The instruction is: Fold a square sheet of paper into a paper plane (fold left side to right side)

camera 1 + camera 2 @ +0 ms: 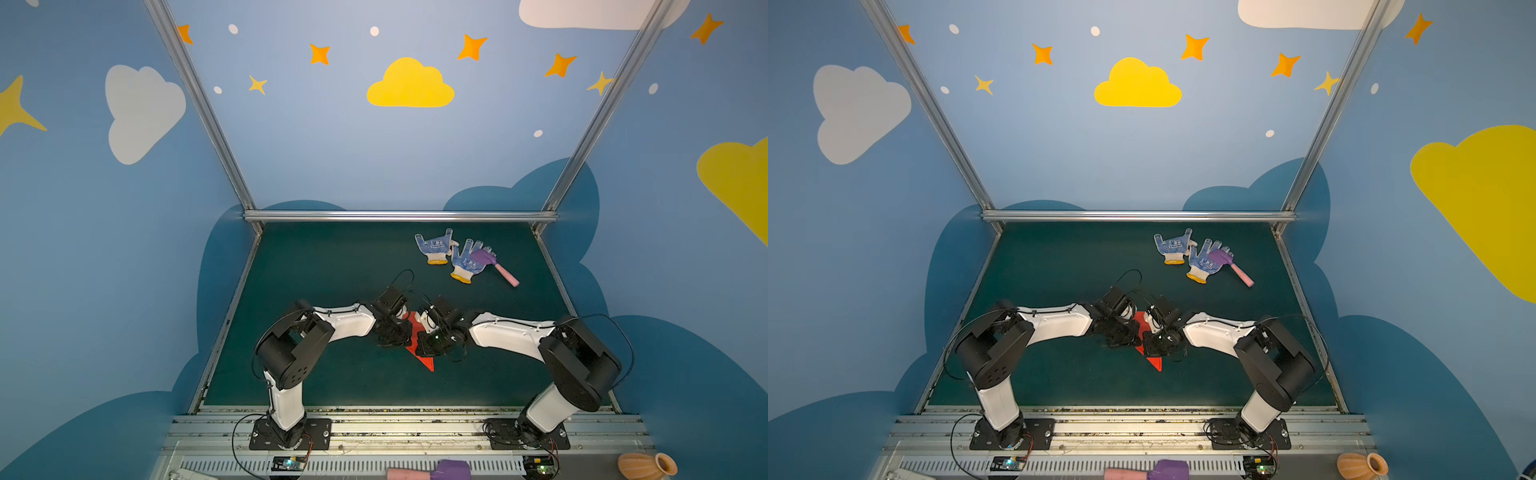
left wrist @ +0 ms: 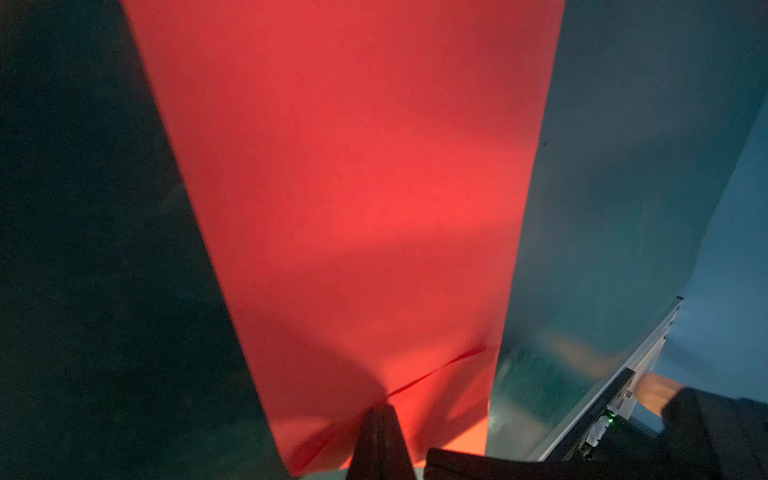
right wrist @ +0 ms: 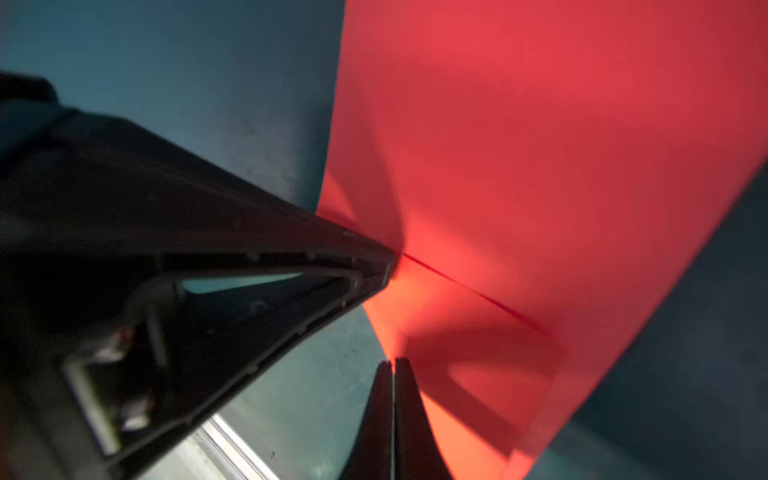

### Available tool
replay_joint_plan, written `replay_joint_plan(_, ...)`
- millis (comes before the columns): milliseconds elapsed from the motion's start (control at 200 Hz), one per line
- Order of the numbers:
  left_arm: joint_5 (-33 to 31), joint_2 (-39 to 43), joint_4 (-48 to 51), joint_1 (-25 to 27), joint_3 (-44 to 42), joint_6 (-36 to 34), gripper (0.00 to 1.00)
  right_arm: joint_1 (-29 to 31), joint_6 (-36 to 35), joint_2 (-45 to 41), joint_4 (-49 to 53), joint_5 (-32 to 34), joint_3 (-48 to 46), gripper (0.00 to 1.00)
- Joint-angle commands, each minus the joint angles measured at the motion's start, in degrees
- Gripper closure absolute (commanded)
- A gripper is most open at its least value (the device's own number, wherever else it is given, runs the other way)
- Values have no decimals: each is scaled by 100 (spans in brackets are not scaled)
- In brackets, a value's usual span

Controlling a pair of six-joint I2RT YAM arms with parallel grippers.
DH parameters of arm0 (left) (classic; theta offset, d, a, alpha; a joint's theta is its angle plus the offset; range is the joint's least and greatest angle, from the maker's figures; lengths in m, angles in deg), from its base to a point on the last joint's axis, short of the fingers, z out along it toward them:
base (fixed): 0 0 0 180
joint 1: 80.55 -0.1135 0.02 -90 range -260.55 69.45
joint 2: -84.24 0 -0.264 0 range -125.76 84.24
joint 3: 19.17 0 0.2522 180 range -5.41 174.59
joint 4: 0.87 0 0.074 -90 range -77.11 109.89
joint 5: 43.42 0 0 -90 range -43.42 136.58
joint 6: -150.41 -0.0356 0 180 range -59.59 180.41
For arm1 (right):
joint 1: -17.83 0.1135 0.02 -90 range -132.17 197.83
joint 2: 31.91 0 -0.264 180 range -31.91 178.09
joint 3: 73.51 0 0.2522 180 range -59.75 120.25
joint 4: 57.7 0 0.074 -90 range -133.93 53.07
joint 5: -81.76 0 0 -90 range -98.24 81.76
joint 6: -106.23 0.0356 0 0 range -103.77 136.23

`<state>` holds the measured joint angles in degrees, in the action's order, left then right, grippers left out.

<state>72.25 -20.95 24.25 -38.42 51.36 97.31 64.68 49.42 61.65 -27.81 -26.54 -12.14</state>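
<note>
While both arms meet over the middle of the green mat (image 1: pixel 332 270), we see the left gripper (image 2: pixel 380 411) pinched tight on an edge of the red paper (image 2: pixel 353 187), a crease running out from its tips. Right gripper (image 3: pixel 393 363) jaws are together too, clamped on the same paper just beside the left one. Pointed end faces the near rail. Gloves (image 1: pixel 434 247) and toy hammer (image 1: pixel 484 257) lie together, far right.
</note>
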Motion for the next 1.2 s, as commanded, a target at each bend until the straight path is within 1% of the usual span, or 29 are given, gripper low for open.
replay_joint_plan(0, -212, -248, 182, 96, -215, 9, 96, 62, 34, 19, -56, 0, -189, 100)
replay_joint_plan(255, -225, -209, 200, 93, -219, 14, 96, 77, 167, -340, -126, 123, -853, 100)
replay_joint_plan(466, -256, -187, 214, 88, -211, 3, 96, 66, 352, -840, -116, 229, -1509, 100)
replay_joint_plan(601, -265, -170, 217, 81, -211, 19, 96, 28, 479, -1237, 48, 339, -1847, 100)
replay_joint_plan(791, -275, -60, 192, 94, -259, 153, 96, -148, 605, -1920, 511, 537, -2060, 100)
replay_joint_plan(896, -235, 20, 115, 101, -289, 259, 96, -274, 628, -2282, 709, 510, -1983, 100)
replay_joint_plan(1001, -204, 138, 86, 122, -260, 322, 96, -323, 521, -2447, 903, 432, -1626, 100)
replay_joint_plan(1121, -167, 267, 138, 128, -135, 337, 96, -336, 312, -2234, 998, 341, -1073, 100)
replay_joint_plan(1196, -159, 359, 205, 130, -18, 327, 92, -335, 185, -1955, 954, 292, -673, 100)
